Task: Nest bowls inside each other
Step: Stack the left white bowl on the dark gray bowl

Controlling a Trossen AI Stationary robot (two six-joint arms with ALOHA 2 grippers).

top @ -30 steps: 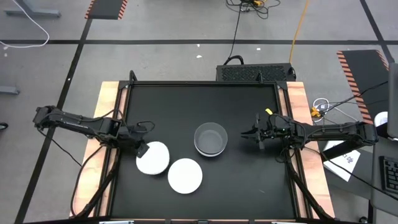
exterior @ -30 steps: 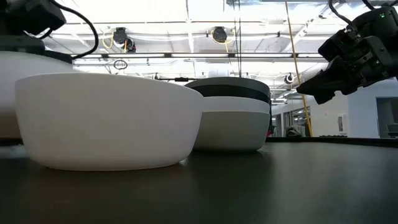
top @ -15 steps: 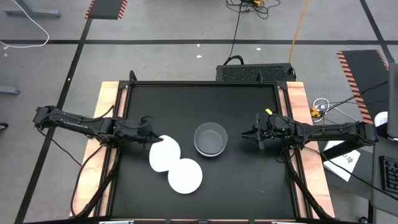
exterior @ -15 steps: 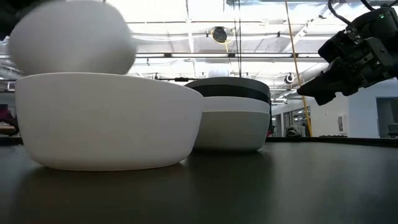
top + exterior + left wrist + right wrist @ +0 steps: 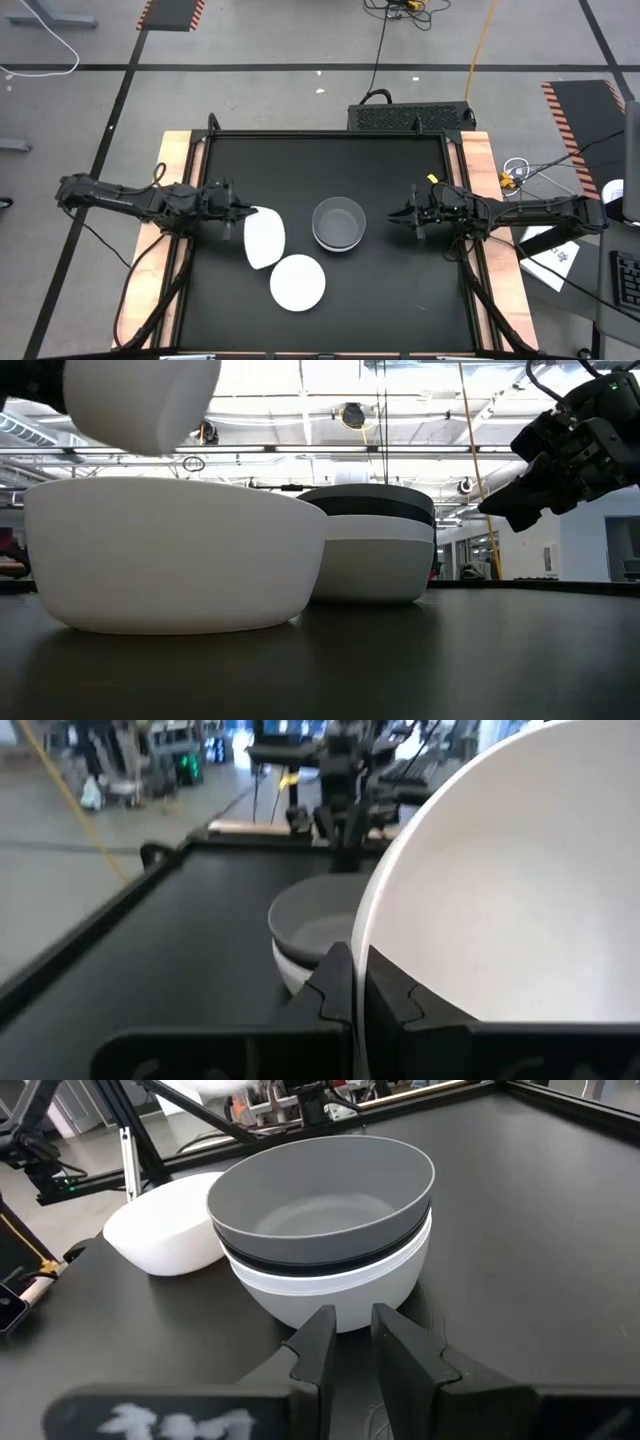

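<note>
My left gripper [image 5: 246, 214] is shut on a white bowl [image 5: 264, 238], which is in the air and shows high up in the low view [image 5: 140, 400]. A second white bowl [image 5: 297, 282] rests on its base on the black table, toward the near edge. A stack of nested bowls [image 5: 339, 224] stands at the middle, grey on top [image 5: 320, 1190], a dark one under it and white at the bottom [image 5: 330, 1285]. My right gripper [image 5: 398, 215] hovers right of the stack, empty, its fingers [image 5: 318, 1342] only a narrow gap apart. My left gripper pinches the white bowl's rim [image 5: 356, 935], one finger inside the bowl and one outside. The fingers come roughly level from the table's left. The bowl is lifted clear of the table and tipped on edge, above the other white bowl.
The black table top has a raised frame [image 5: 320, 135] and wooden side strips [image 5: 172, 180]. There is bare table far of the stack and near the right edge. A black box [image 5: 410, 117] sits behind the far edge.
My left gripper has lifted the white bowl off the table, carried it up and toward the stack, and turned, so the bowl now stands tipped on edge. The other white bowl and the stack have stayed where they were.
</note>
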